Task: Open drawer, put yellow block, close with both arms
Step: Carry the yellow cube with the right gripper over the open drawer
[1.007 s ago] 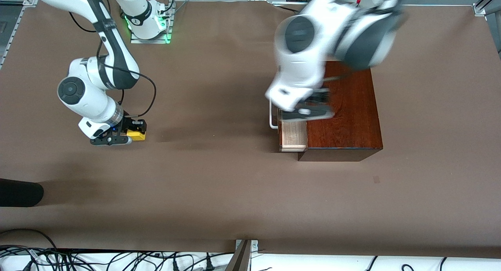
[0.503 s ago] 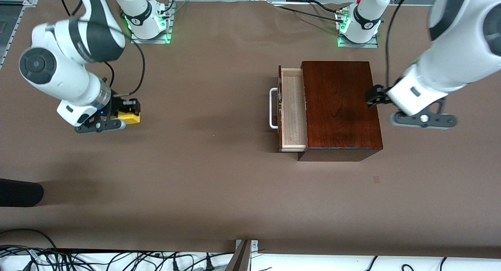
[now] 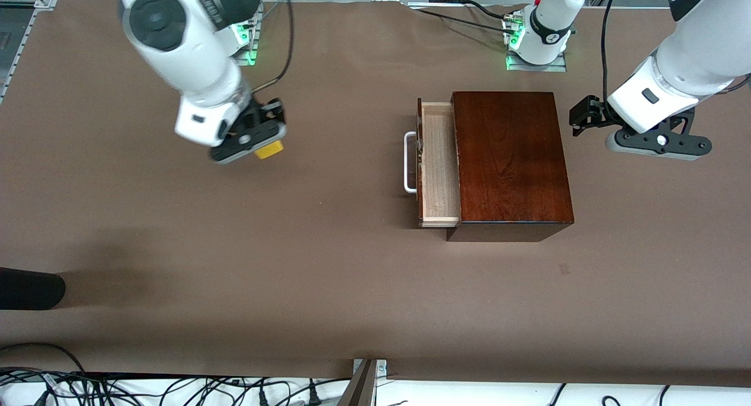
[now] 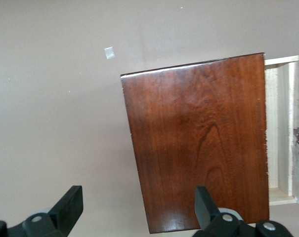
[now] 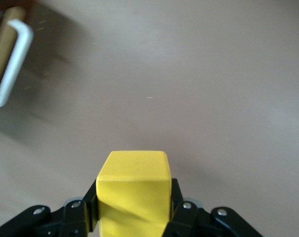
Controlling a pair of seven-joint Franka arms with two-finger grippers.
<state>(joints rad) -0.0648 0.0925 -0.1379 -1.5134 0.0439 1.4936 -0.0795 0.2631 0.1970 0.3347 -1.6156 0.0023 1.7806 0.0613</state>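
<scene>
The mahogany box stands toward the left arm's end of the table. Its pale wood drawer is pulled out, with the white bar handle facing the right arm's end. My right gripper is shut on the yellow block, held up over bare table between the right arm's base and the drawer. The block is at the bottom middle of the right wrist view, with the handle at the edge. My left gripper is open and empty, over the table beside the box; the left wrist view shows its fingers and the box.
A dark object lies at the table edge on the right arm's end, near the front camera. Cables run below the table's near edge. The arm bases stand along the top.
My right gripper lifted the yellow block and carried it toward the drawer. My left gripper moved a little up and away from the box after leaving the drawer handle.
</scene>
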